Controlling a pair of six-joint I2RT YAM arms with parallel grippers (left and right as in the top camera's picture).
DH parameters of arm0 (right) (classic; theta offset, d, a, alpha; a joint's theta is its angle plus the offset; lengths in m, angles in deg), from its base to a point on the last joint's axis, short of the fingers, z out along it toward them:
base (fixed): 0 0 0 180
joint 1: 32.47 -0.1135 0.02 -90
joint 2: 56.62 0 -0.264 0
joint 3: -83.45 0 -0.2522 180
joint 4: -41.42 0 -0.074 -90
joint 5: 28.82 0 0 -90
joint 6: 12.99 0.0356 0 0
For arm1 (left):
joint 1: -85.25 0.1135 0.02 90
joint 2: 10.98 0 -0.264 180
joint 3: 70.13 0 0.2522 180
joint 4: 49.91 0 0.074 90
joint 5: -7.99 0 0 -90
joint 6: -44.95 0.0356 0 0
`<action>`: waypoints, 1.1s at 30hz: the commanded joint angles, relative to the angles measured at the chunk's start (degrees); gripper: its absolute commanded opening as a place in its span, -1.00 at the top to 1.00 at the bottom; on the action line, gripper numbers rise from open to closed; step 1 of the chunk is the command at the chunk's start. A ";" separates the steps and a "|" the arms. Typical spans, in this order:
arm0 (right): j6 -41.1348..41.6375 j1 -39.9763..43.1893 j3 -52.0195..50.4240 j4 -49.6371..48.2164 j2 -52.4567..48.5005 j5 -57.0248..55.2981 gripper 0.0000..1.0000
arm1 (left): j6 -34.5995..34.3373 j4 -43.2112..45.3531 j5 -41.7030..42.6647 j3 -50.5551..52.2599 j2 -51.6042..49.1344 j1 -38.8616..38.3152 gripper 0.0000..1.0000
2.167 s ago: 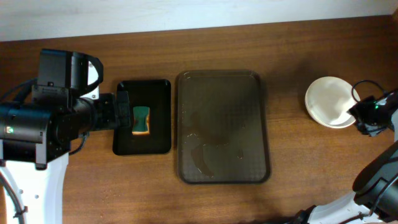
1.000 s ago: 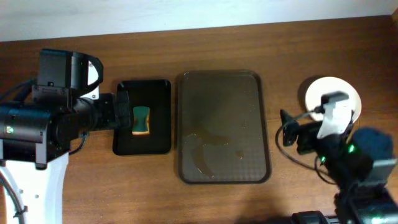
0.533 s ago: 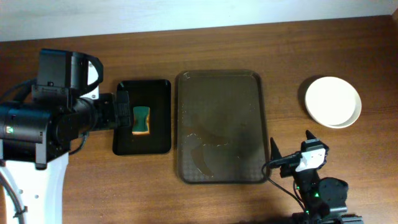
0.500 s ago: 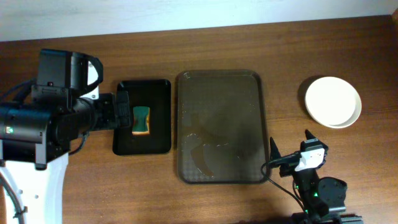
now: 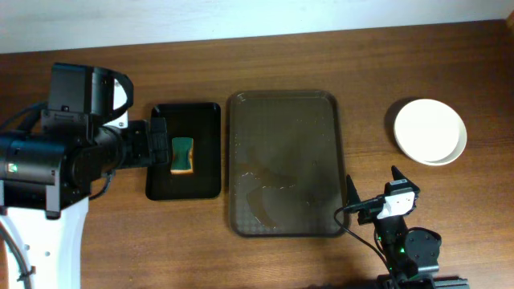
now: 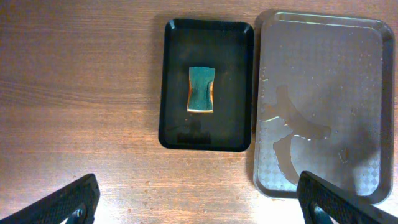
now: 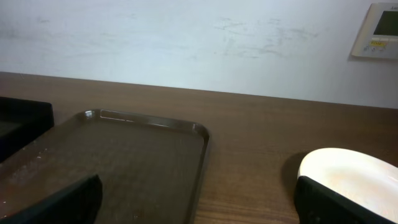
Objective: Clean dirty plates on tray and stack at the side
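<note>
Since a couple of seconds back, your right arm (image 5: pixel 409 245) has come off the plate (image 5: pixel 430 131) and swung round to the near edge of the worktop (image 5: pixel 377 72). In the last half second it has hardly shifted, and your left arm (image 5: pixel 48 160) hasn't budged the whole time. Nearest you now is the right end effector (image 5: pixel 371 180), parked just off the near right corner of the tray (image 5: pixel 285 112), fingers spread wide with nothing between them. Its wrist view has both fingertips out at the bottom corners, looking low across the tray towards the back. That tray lies in the middle of the worktop, dark brown and glossy, with wet streaks (image 5: pixel 261 181) curving through its near half. Just left of it, nearly touching, is a small black tray (image 5: pixel 205 120) with a green sponge (image 5: pixel 183 155) lying flat in it, a yellowish strip along one side. Your left end effector (image 6: pixel 199 202) hangs by that black tray, also wide open and holding nothing, and its camera looks down on both trays. Out to the right, well apart from the brown tray, the white plate sits on the bare worktop. It has a single rim. It looks clean white. Furthest back is a pale wall (image 7: pixel 155 37) with a small control panel (image 7: pixel 380 28) mounted on it
</note>
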 commanded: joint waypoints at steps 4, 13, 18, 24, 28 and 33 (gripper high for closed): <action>0.02 0.31 -0.52 0.04 0.42 -0.52 -0.96 | 0.52 0.02 0.22 -0.24 0.02 0.11 -0.99; 0.02 0.31 -0.52 0.04 0.42 -0.52 -0.97 | 0.55 6.78 -6.80 2.62 3.67 0.24 -0.99; 0.02 0.31 -0.52 0.07 0.42 -0.52 -0.97 | 0.52 36.15 -8.46 26.38 19.54 3.41 -0.99; 0.02 0.31 -0.52 0.07 0.42 -0.52 -0.97 | 0.52 61.16 -7.43 56.35 39.15 7.78 -0.99; 0.02 0.31 -0.52 0.07 0.42 -0.52 -0.96 | 0.50 74.62 -4.24 73.66 51.10 9.55 -0.99; 0.02 0.31 -0.52 0.07 0.42 -0.52 -0.97 | 0.50 88.35 -3.26 93.64 66.42 10.78 -0.99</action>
